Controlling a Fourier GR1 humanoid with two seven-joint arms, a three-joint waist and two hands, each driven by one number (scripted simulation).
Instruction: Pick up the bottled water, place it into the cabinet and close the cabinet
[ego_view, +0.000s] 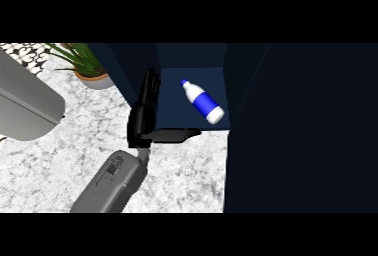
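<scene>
Already the bottled water lies inside the cabinet, tilted, cap up-left, just right of my left hand. My fingers are straight, thumb pointing right, holding nothing. Door closing likely remains. Right hand not visible.

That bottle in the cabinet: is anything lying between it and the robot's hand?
No. In the head view, only bare cabinet floor separates the bottled water from the left hand.
</scene>
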